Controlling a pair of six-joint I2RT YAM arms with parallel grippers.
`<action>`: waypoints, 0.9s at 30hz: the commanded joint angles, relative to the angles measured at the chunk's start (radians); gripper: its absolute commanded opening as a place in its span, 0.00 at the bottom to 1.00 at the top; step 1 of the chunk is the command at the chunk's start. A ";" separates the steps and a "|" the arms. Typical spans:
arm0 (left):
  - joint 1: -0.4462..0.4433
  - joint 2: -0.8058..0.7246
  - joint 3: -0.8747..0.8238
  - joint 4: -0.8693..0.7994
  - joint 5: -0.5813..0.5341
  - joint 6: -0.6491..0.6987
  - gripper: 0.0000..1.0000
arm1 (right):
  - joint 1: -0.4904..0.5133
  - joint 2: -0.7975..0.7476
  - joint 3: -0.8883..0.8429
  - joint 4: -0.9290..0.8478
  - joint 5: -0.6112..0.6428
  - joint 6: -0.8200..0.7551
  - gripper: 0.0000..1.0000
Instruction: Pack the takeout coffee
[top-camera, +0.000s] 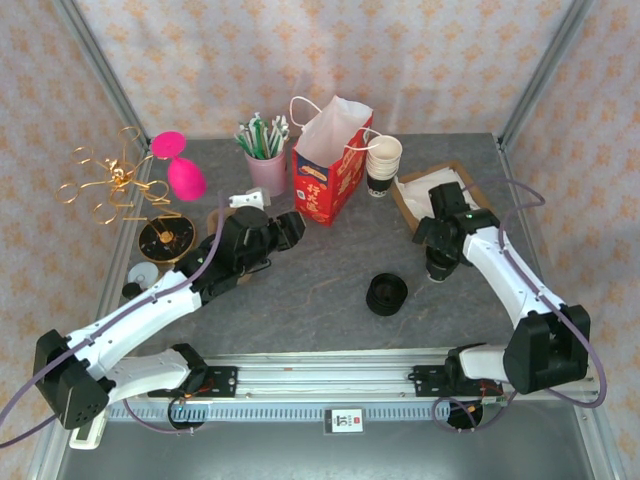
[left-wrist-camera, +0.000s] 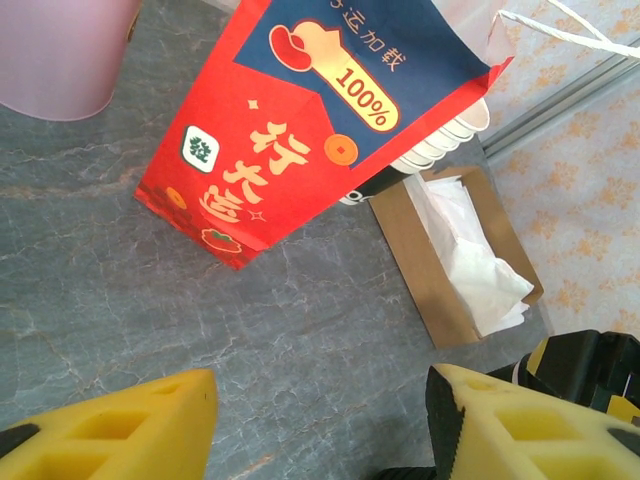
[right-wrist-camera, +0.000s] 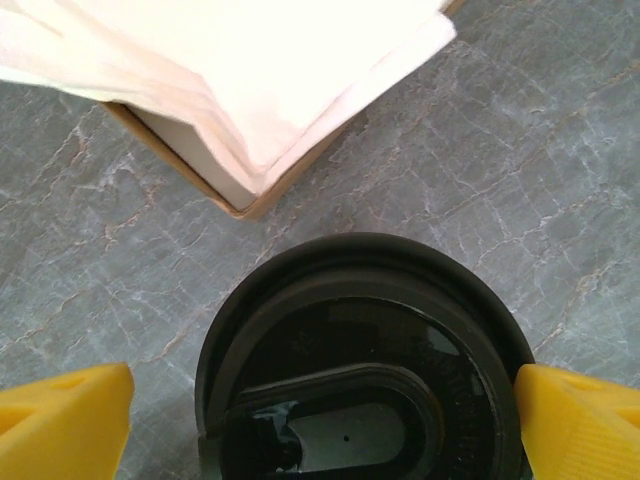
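Observation:
The takeout coffee cup (right-wrist-camera: 360, 370) stands on the table under a black lid, just in front of the napkin box. My right gripper (right-wrist-camera: 325, 420) hangs straight over it, open, with one yellow finger (right-wrist-camera: 65, 415) on each side of the lid and a gap on the left. From above, the right gripper (top-camera: 441, 258) covers the cup (top-camera: 440, 272). The red paper bag (top-camera: 330, 165) stands open at the back middle. My left gripper (top-camera: 292, 228) is open and holds nothing, pointing at the bag (left-wrist-camera: 300, 110) from its left front.
A stack of paper cups (top-camera: 383, 165) stands right of the bag. A brown box of napkins (top-camera: 437, 195) lies behind the right gripper. Black lids (top-camera: 386, 295) sit stacked at centre front. A pink cup of straws (top-camera: 265, 160), pink object (top-camera: 180, 165) and gold wire stand (top-camera: 110, 185) are at the left.

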 joint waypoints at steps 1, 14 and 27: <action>-0.008 -0.019 0.031 -0.038 -0.039 0.028 0.59 | -0.027 -0.036 -0.014 -0.017 -0.006 0.003 0.96; -0.008 -0.036 0.057 -0.089 -0.071 0.048 0.59 | -0.029 -0.043 0.094 -0.081 0.018 -0.009 1.00; -0.005 -0.237 0.128 -0.514 -0.299 -0.006 0.63 | 0.334 0.068 0.392 -0.137 0.053 0.047 0.98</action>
